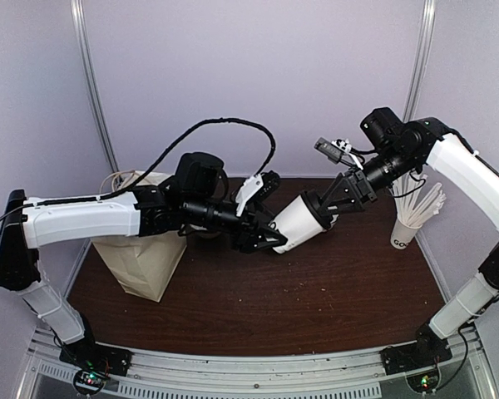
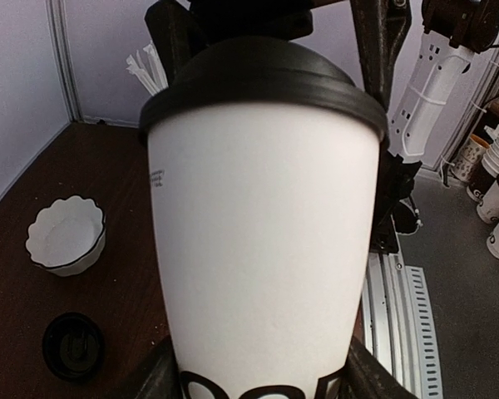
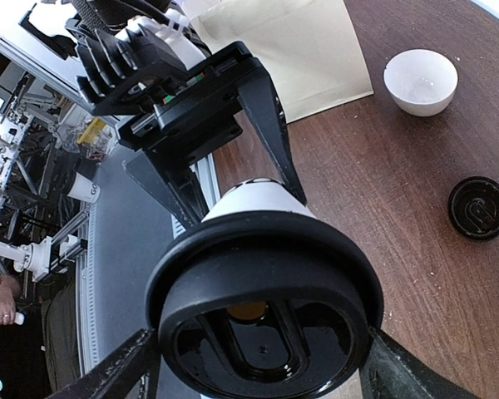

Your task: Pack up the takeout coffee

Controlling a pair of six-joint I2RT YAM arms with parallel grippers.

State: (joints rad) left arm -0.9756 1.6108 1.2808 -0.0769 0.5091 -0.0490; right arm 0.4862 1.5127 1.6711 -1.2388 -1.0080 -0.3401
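Observation:
The takeout coffee, a white paper cup with a black lid, is held tilted in the air over the middle of the table, between both arms. My left gripper is shut on the cup's lower end; in the left wrist view the cup fills the frame, with dark letters at the bottom between my fingers. My right gripper is closing around the lid; in the right wrist view the lid sits between both fingers, which touch its rim.
A brown paper bag stands open at the left. A cup of white sticks stands at the right edge. A white bowl and a spare black lid lie on the table beneath.

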